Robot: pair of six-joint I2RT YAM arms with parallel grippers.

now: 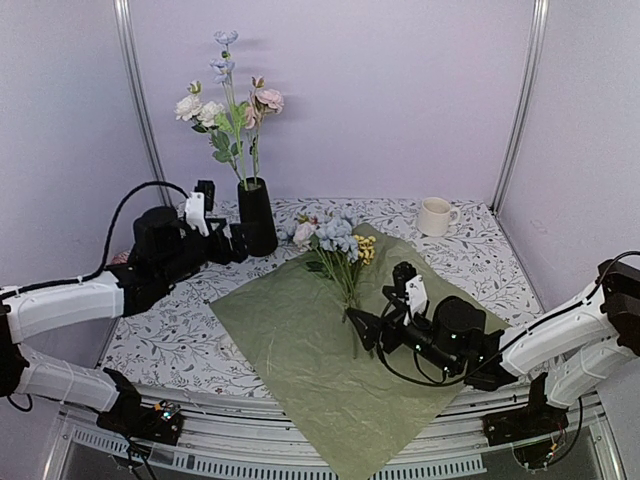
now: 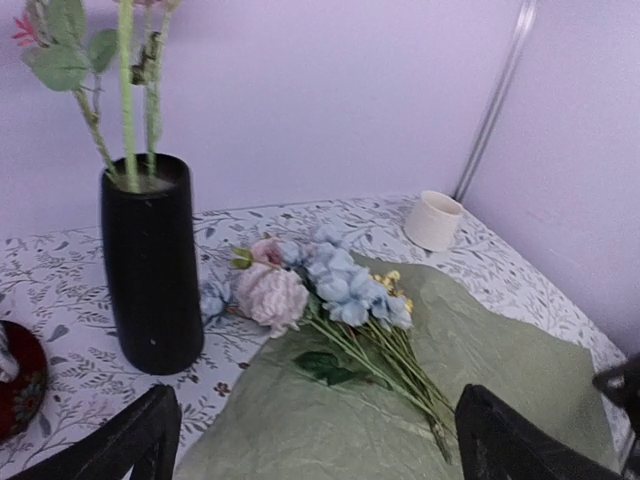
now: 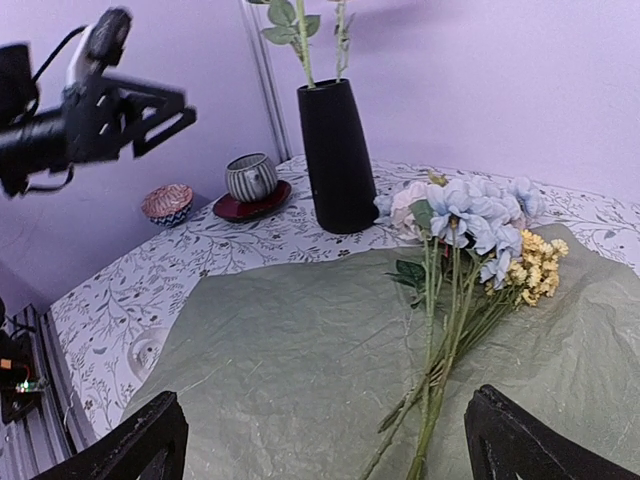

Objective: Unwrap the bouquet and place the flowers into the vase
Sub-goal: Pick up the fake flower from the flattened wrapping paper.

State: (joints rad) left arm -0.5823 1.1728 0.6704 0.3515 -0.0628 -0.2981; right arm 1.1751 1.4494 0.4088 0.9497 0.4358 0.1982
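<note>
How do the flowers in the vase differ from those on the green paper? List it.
The vase flowers stand upright; the paper flowers lie flat. The vase flowers sit in the black vase; the paper flowers rest loose on the green paper. The vase flowers are mostly white and pink; the paper flowers mostly light blue with yellow. Both have green stems.

Left pincer (image 1: 222, 220) spread wide, right pincer (image 1: 384, 300) spread wide

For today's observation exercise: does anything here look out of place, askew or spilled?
Nothing is spilled. The wrap lies askew, one corner hanging over the near edge of the table. Some flowers lie flat on it; others stand upright in the vase.
</note>
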